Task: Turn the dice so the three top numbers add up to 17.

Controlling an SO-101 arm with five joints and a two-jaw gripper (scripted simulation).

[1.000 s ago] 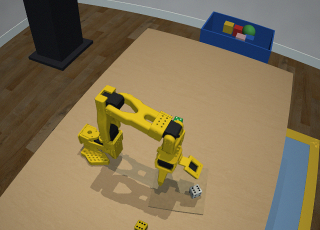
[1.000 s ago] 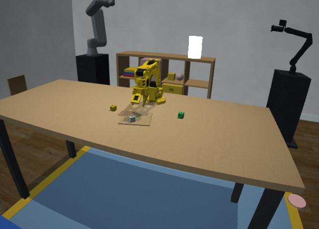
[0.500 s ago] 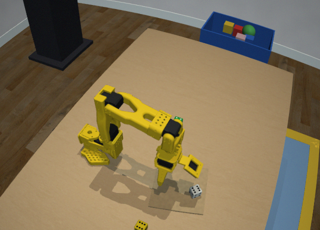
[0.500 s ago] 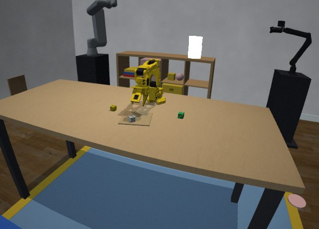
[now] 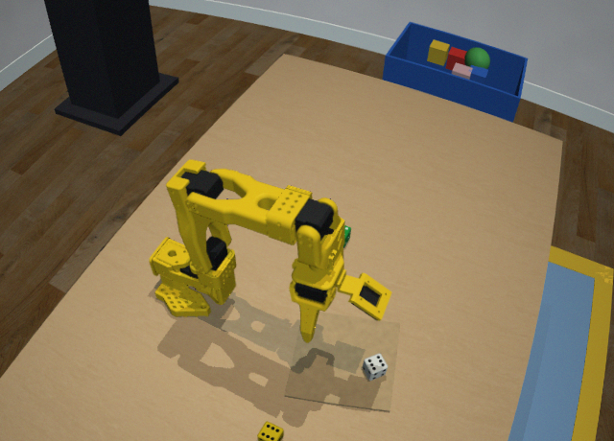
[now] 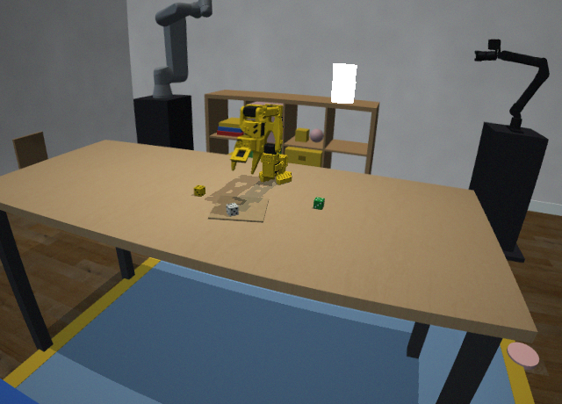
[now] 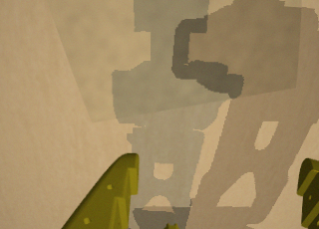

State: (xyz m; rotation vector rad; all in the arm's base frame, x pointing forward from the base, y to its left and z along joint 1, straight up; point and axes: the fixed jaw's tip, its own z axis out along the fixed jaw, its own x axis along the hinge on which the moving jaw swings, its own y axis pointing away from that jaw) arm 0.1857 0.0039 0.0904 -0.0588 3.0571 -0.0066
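The white die sits flat on the thin tan mat; its top looks like a six. The yellow die lies on the table off the mat, six up. The green die is on the table on the mat's other side, partly hidden by the arm in the top view; its top number is too small to read. My gripper is open and empty, pointing down, high above the table near the mat's robot-side edge. No die shows in the wrist view.
The table carries the arm's base behind the mat. The arm's shadow falls across the mat. A blue bin with toys stands beyond the table's far end. A shelf stands behind the table.
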